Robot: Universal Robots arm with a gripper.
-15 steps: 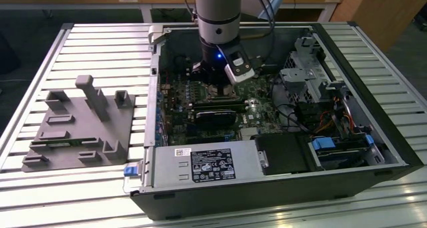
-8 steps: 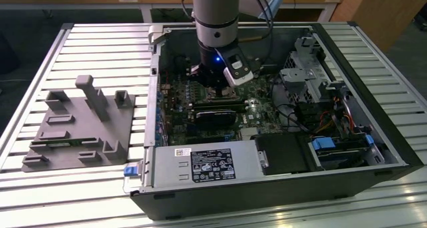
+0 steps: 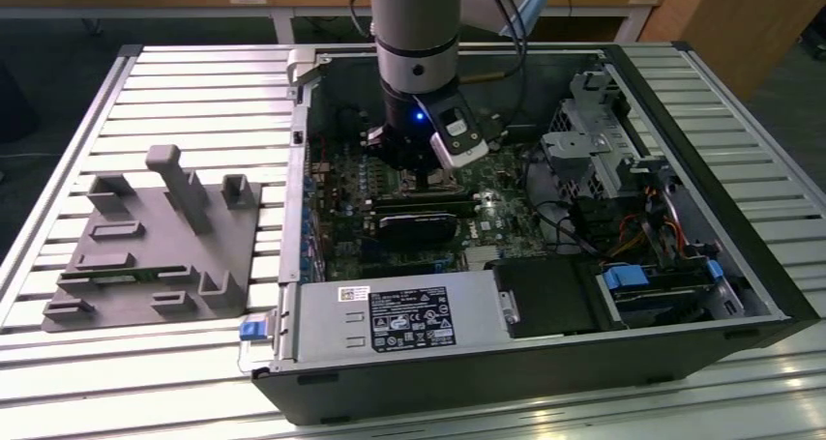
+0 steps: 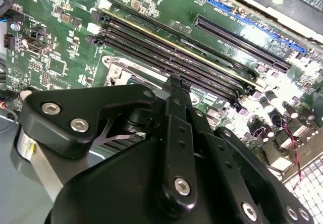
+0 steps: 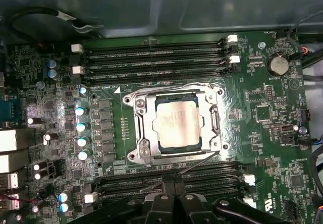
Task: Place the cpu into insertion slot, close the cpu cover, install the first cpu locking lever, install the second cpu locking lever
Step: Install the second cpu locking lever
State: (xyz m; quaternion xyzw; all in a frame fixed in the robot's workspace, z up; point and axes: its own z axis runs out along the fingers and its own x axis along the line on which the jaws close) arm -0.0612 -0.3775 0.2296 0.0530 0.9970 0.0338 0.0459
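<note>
Hovering low over the green motherboard (image 5: 262, 113), inside the open computer case (image 3: 722, 256) that lies on the slatted table (image 3: 193, 82), the hand (image 5: 174, 196) is seen just beside the insertion slot (image 5: 142, 128) in the first wrist view. Its fingers are pressed together with no gap and nothing between them, a narrow shape judged suited to pushing thin wire parts.

The cpu (image 5: 176, 123) is seated flat in the slot, its grey top showing through the window of the cpu cover (image 5: 216, 118), which lies closed over it. One wire locking lever (image 5: 189, 166) runs slantwise along the socket edge nearest the hand; whether it is latched cannot be told.

Room is tight: long black memory slots (image 5: 151, 57) border the socket on two sides, and capacitors (image 5: 81, 125) stand close on a third.
</note>
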